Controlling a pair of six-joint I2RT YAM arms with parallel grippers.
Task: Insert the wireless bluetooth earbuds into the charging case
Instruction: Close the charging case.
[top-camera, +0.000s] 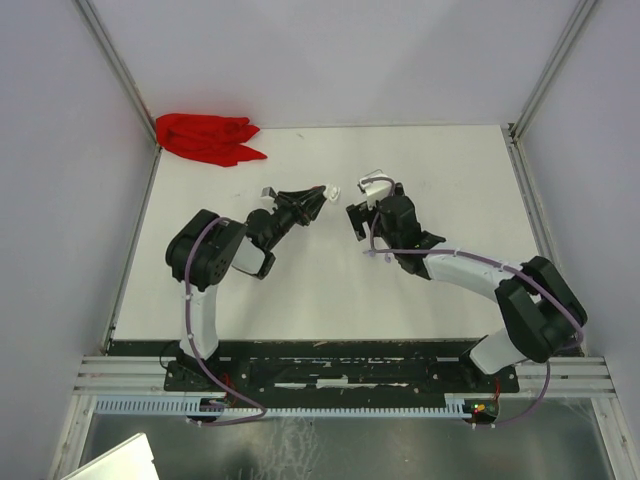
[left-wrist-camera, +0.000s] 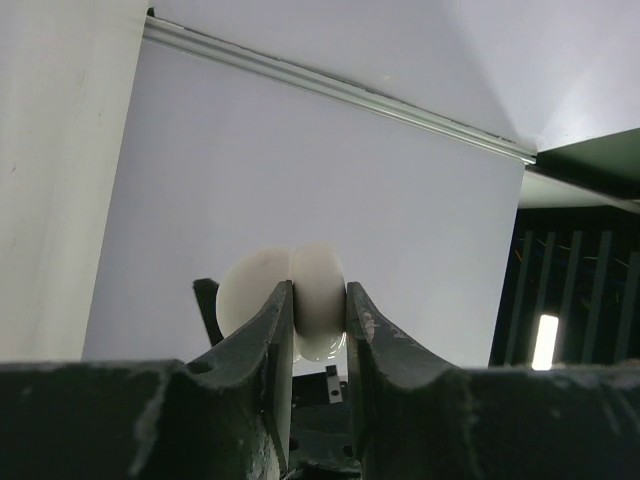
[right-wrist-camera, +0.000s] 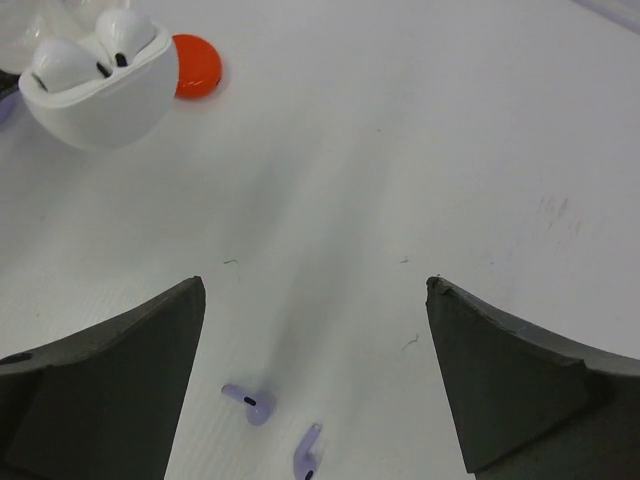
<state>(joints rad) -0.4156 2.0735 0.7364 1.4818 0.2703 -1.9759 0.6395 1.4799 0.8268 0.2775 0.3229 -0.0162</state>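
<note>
The white table (top-camera: 300, 290) is seen from above, with both arms stretched toward its middle and their tips close together. The left gripper (left-wrist-camera: 320, 298) is clamped tight on a white charging case (left-wrist-camera: 250, 290), which is pinched between both fingers. The right gripper (right-wrist-camera: 315, 285) is spread wide and nothing is held in it.

To its left, in its own wrist view, an open white case is seen with the whitish earbuds (right-wrist-camera: 90, 55) already seated and a red disc (right-wrist-camera: 196, 65) just behind. This is judged to be the case in the left gripper, though that cannot be confirmed.

Now the relation that matters: the purple earbuds (right-wrist-camera: 255, 403) are lying on the table well below the open fingers, back toward the gripper's own base, just beside each other but not touching. One stem is laid crosswise to the gripper, the other roughly along it. The right arm is judged the nearer, and a lowering and slight drawing back would be called for before any closing.
</note>
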